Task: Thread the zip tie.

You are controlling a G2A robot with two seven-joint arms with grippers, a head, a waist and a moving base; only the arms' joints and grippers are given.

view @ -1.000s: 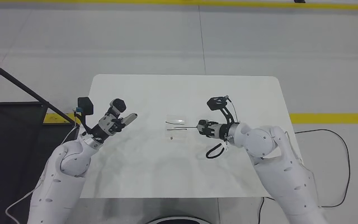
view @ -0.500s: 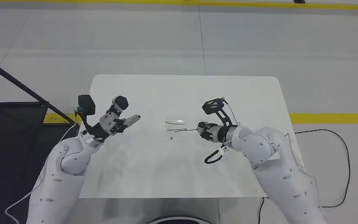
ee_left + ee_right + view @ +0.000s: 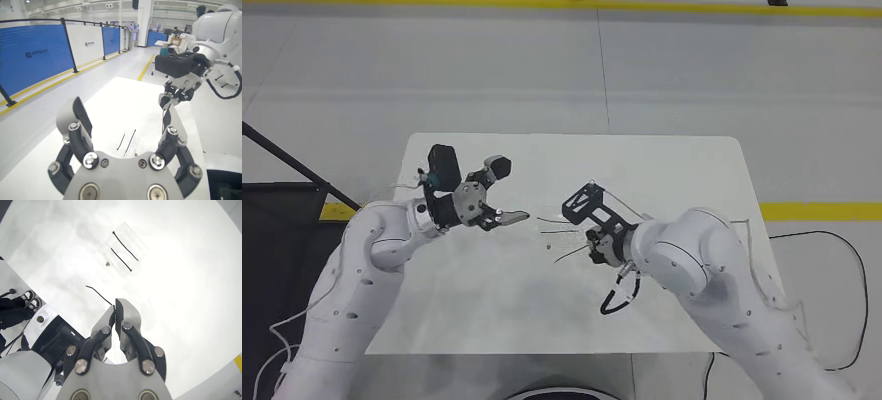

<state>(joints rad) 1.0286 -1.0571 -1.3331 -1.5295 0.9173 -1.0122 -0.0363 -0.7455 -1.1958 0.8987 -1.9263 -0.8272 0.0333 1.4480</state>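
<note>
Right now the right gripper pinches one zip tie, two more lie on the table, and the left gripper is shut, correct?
No: the left gripper is open, as the left wrist view shows. The right gripper does pinch one zip tie, and two more lie on the table.

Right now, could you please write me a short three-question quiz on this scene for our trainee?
1. True or false: the right gripper is shut on a zip tie.
2. How many loose ties lie on the table? A) one B) two C) four
3. Fill in: the left gripper has its jaws ____.
Key: 1 true; 2 B; 3 open.
</note>
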